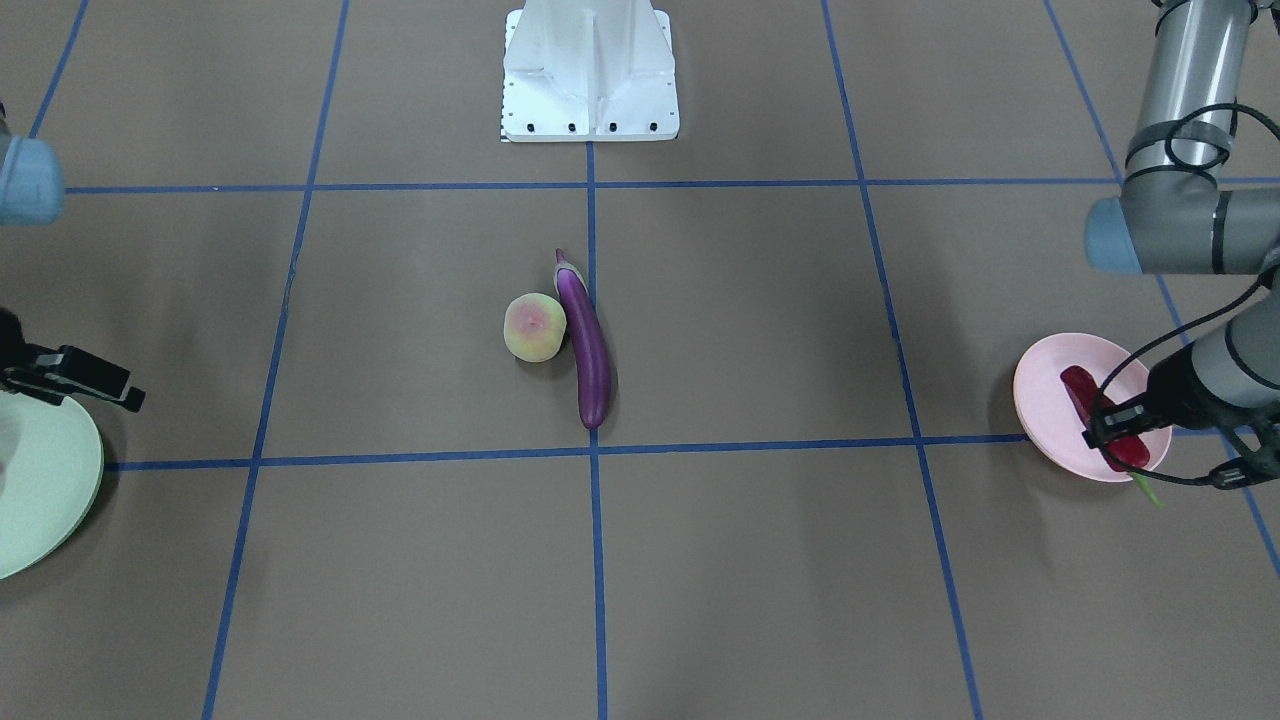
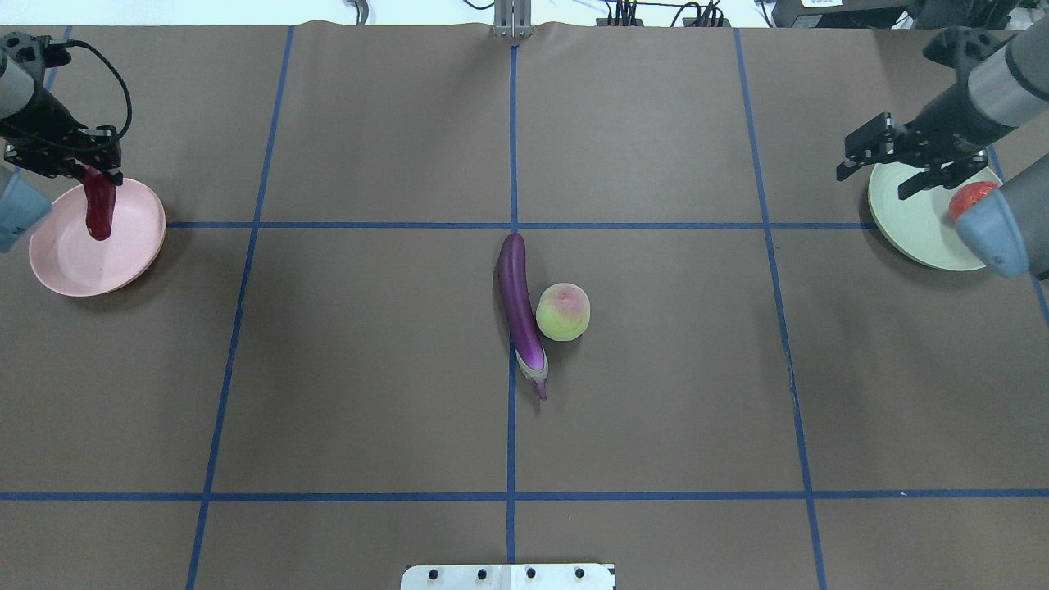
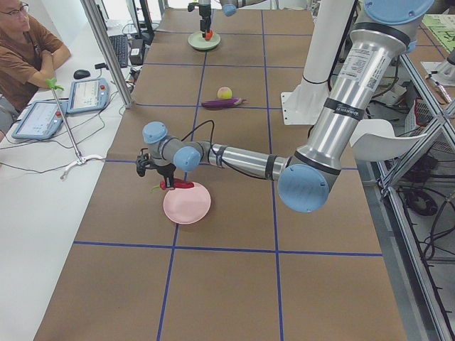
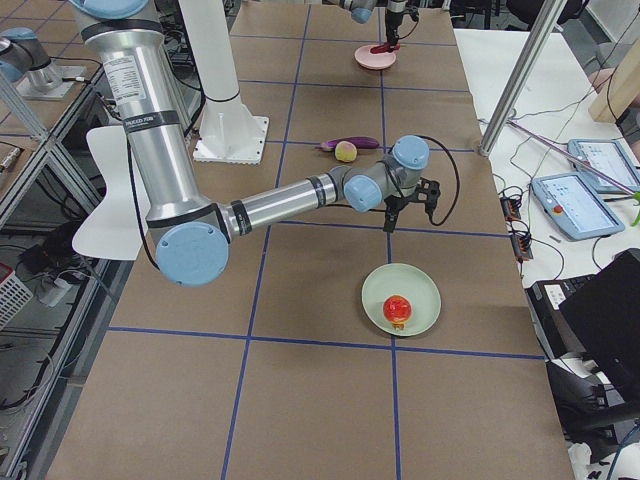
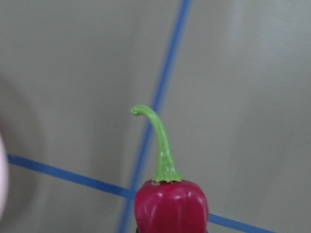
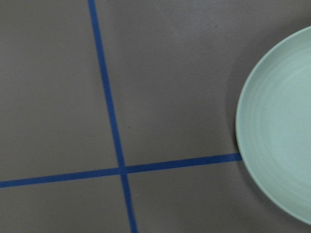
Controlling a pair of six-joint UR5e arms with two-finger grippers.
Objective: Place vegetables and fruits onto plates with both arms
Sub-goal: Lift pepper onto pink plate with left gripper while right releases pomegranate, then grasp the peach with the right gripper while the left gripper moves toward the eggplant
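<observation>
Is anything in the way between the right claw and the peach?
No, nothing visible. Only bare table lies between the right claw and the peach. The eggplant lies on the peach's other side, away from that claw.

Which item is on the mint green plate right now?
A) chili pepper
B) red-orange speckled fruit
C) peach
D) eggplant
B: the round red-orange fruit rests on the mint green plate; the peach and eggplant lie far from it.
</observation>
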